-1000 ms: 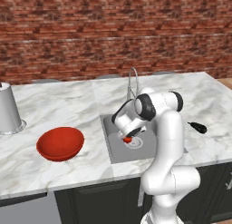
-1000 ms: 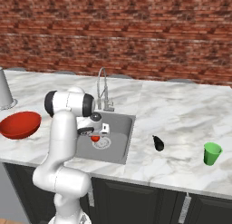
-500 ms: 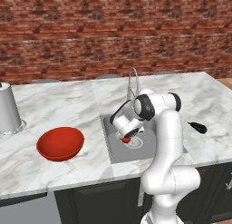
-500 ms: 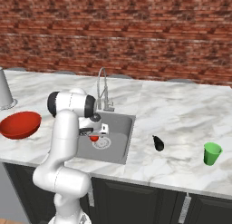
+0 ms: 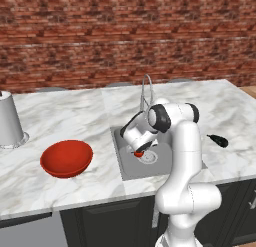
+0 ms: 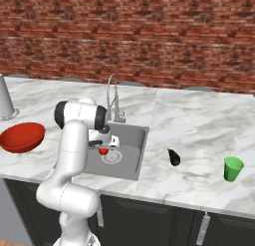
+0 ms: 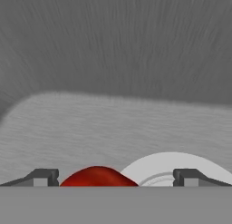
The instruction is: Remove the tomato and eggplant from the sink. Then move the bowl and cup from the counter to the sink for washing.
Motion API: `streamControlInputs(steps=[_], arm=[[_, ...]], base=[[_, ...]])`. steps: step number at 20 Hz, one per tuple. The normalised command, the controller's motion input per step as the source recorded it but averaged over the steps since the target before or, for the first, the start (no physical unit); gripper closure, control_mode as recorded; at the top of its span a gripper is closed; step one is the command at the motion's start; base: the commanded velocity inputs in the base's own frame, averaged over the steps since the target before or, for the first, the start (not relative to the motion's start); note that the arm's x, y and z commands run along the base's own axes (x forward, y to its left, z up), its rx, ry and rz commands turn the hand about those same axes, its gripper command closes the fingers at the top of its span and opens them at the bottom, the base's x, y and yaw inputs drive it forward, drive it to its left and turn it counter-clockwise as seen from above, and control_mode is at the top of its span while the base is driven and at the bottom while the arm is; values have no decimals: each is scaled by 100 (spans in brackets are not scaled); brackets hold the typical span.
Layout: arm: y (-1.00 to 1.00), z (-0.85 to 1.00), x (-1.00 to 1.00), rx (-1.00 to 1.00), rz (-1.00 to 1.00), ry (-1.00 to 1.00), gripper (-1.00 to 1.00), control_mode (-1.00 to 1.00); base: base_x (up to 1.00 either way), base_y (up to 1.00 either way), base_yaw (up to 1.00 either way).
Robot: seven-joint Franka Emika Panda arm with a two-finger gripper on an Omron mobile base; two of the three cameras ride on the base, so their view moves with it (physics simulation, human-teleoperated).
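Now, taking the sink [image 5: 131, 167] as the mark: far to its left stands a grey canister [image 5: 10, 121], then the red bowl [image 5: 66, 158] on the counter [image 5: 75, 116] just left of the basin. Down inside it, the gripper [image 5: 140, 150] hangs with jaws wide apart, the tomato [image 7: 98, 176] between the fingertips [image 7: 44, 177] (ungrasped), beside the drain [image 7: 170, 168]. Right of the sink lies the eggplant [image 6: 174, 157], and farther right the green cup [image 6: 233, 169].

So the white marble worktop [image 6: 199, 120] has a red bowl [image 6: 21, 137] on its left end with a grey canister [image 5: 10, 120] behind it, and the eggplant [image 6: 174, 157] just right of the sink [image 6: 133, 140], green cup [image 6: 232, 169] further right.
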Motion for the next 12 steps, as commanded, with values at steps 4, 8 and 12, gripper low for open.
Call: streamControlInputs(steps=[4, 8, 12], arm=[[0, -7, -1, 0, -13, 0, -100, -100], [0, -3, -8, 0, -15, 0, -100, -100], [0, 0, -11, 2, -14, 0, -100, -100]], base=[[0, 0, 0], [0, 0, 0], [0, 0, 0]])
